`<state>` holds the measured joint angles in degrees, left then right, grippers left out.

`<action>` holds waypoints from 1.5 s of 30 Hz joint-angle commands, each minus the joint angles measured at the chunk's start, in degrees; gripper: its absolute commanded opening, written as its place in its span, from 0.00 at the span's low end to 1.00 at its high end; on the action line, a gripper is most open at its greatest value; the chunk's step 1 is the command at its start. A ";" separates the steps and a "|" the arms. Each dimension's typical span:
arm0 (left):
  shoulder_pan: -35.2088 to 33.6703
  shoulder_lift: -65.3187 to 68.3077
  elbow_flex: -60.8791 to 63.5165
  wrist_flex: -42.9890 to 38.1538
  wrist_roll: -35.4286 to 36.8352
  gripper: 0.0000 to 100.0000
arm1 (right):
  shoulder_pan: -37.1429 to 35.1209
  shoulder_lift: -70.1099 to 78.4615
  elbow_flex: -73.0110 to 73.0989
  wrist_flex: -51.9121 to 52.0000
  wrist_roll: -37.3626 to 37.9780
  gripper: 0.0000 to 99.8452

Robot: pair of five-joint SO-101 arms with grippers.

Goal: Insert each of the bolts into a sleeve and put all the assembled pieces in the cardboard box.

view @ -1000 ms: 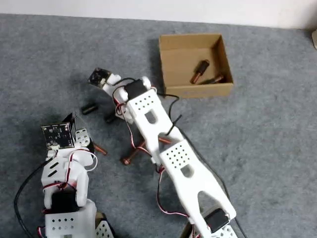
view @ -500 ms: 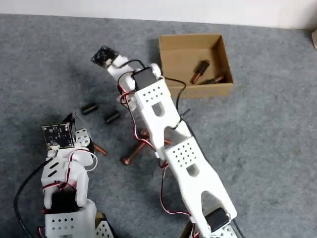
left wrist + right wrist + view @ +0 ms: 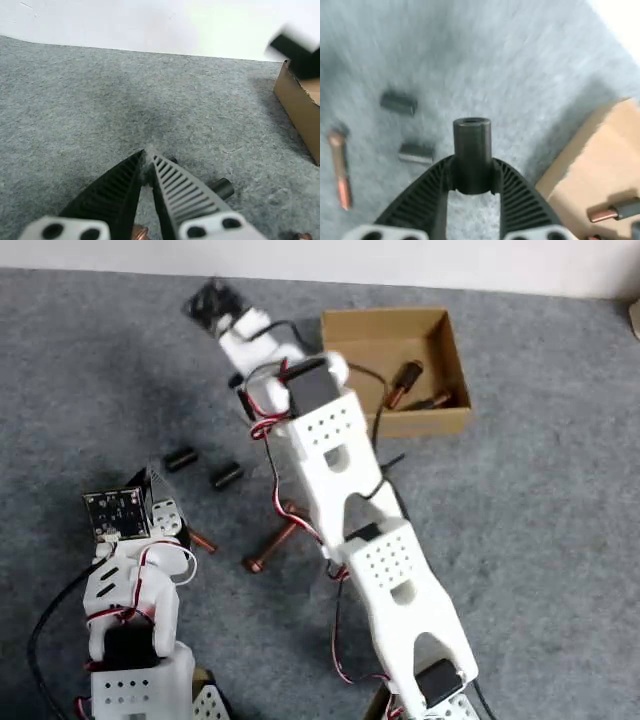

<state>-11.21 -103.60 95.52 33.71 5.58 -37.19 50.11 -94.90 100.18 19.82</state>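
- The sleeve [image 3: 472, 145] is a short, matte black cylinder, and a round hollow bore shows at its free end.
- Its long axis runs in line with the fingers of the right claw [image 3: 472, 167]. The bore end points away from the wrist, and the other end is pinched between the ribbed black fingers [image 3: 520, 195]. This claw is gripping the sleeve, which sits above the grey carpet [image 3: 540, 520].
- In the high view the right arm [image 3: 340, 450] reaches to the upper middle of the frame. Its wrist is just left of the cardboard box [image 3: 400, 422].
- A loose sleeve [image 3: 180, 457] and a second loose sleeve [image 3: 227, 476] lie left of centre, each with its long axis roughly left to right.
- The box holds two assembled pieces, copper bolts in dark sleeves: one piece [image 3: 405, 383] and another piece [image 3: 432, 400].
- The left claw [image 3: 147, 155], at the lower left of the high view, has its fingertips closed together. A copper bolt [image 3: 200, 538] lies just right of it.
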 commanded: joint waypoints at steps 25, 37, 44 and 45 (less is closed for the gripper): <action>14.11 0.04 -1.45 2.11 -10.90 0.01 | 12.26 -86.02 79.08 0.13 -4.04 0.00; 20.18 1.45 -1.63 2.20 -10.73 0.04 | 18.33 -121.89 133.93 -16.13 -0.35 0.00; 20.35 25.63 -14.37 1.93 -3.69 0.04 | 22.73 -127.96 144.22 -23.08 2.81 0.00; 20.35 31.08 -16.57 1.93 -1.93 0.04 | 23.08 -127.96 145.10 -23.78 2.81 0.00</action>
<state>7.96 -89.80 88.48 35.74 -0.66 -15.47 -76.75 49.19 80.22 21.49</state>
